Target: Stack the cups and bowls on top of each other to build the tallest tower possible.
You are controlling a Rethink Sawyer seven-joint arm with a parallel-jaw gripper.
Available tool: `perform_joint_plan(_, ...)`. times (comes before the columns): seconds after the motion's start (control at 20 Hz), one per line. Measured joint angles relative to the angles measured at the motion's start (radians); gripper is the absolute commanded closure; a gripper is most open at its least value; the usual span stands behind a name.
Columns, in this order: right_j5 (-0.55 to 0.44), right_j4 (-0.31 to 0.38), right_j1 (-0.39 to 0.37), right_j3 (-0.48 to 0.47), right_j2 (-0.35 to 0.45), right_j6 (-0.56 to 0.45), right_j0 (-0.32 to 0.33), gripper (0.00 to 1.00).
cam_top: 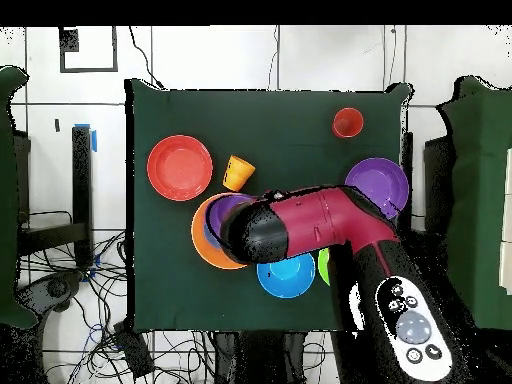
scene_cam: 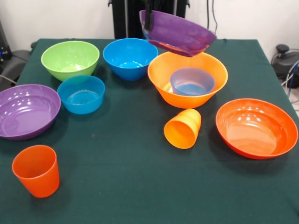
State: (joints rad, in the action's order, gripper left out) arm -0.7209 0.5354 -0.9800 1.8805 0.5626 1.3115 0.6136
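My gripper (scene_cam: 148,18) comes down at the top and is shut on the rim of a purple bowl (scene_cam: 177,32), held tilted above the large yellow-orange bowl (scene_cam: 161,74). A small translucent blue bowl (scene_cam: 192,81) sits inside that bowl. The yellow-orange cup (scene_cam: 182,128) lies on its side in front of it. The red-orange cup (scene_cam: 36,170) stands upright at the near left. In the overhead view the arm (cam_top: 310,225) hides the gripper; the held purple bowl (cam_top: 228,208) shows over the yellow-orange bowl (cam_top: 203,248).
On the green cloth stand a wide red-orange bowl (scene_cam: 257,128), a second purple bowl (scene_cam: 27,111), a lime green bowl (scene_cam: 70,59), a medium blue bowl (scene_cam: 130,58) and a small translucent blue bowl (scene_cam: 81,94). Cables lie on the floor beside the table (cam_top: 60,290).
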Motion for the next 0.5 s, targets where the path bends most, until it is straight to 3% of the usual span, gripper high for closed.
perform_joint_plan(0.5, 0.106, -0.006, -0.008, 0.076, -0.011, 0.004, -0.007, 1.0)
